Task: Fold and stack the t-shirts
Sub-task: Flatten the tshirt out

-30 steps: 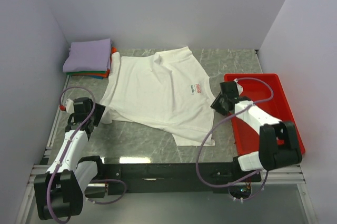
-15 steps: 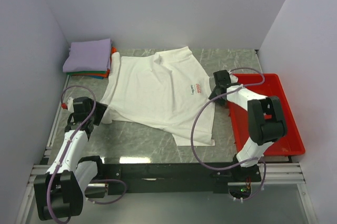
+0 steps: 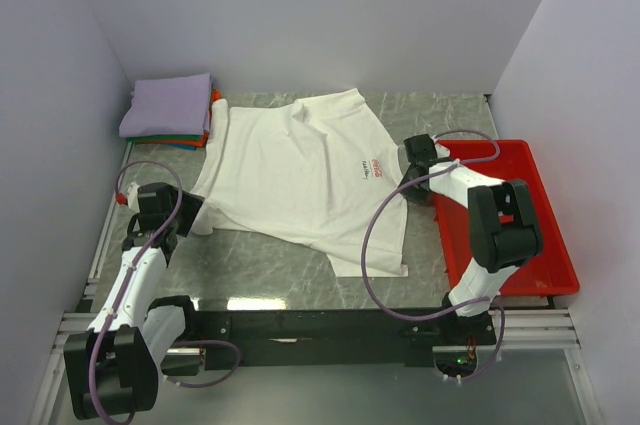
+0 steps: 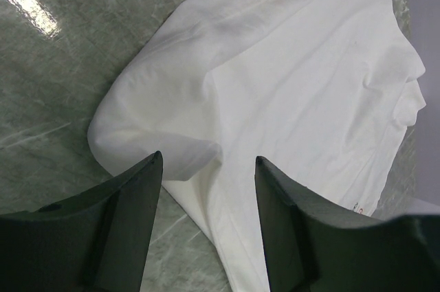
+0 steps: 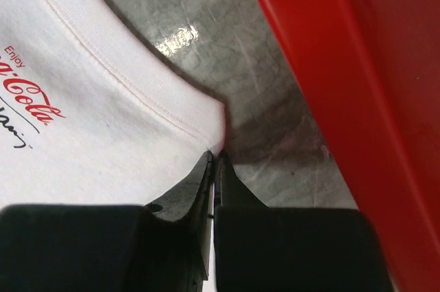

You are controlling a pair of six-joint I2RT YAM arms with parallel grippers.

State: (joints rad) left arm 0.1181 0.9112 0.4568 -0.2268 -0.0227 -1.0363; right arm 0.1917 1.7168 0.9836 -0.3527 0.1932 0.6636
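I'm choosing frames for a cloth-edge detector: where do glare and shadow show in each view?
Top external: a bright reflection on the table near its front edge, off the white t-shirt. Left wrist: glare streak at upper left. Right wrist: glare spot beside the shirt's edge, shadow toward the red tray.

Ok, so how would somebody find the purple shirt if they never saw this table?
Look at the grey marbled table and go to its far left corner, beside the spread-out white t-shirt. A small pile of folded shirts sits there, and the lavender t-shirt is the top one. It is the only pale purple shirt; those beneath show just orange, green and blue edges.
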